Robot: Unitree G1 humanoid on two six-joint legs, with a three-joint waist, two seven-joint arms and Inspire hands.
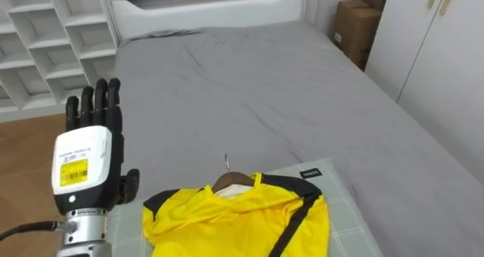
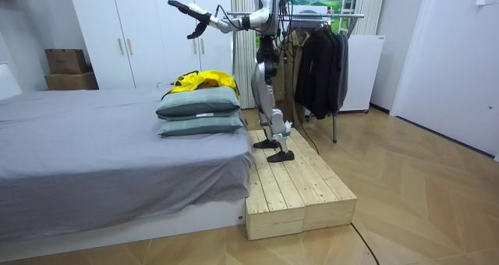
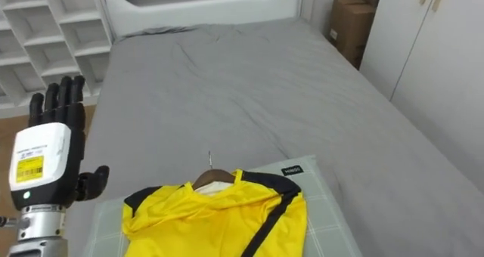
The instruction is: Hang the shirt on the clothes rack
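At nine o'clock in the left eye view, the left hand [image 1: 87, 155] is raised with its fingers straight, holding nothing. At six, the yellow jacket [image 1: 238, 219] on its hanger [image 1: 229, 181] lies on a pillow [image 1: 344, 212] at the near edge of the bed [image 1: 287, 83], whose bare grey cover runs to twelve. In the room view, the robot stands on a wooden platform [image 2: 300, 191] between the bed and hanging dark clothes [image 2: 320, 62].

A grey-sheeted bed [image 1: 302, 83] is backed by a white headboard [image 1: 204, 7], two green pillows [image 2: 201, 103] are stacked at its end, white cubby shelves [image 1: 45, 38] are set to one side, and cardboard boxes [image 1: 355, 26] are piled beside white wardrobe doors [image 1: 446, 53].
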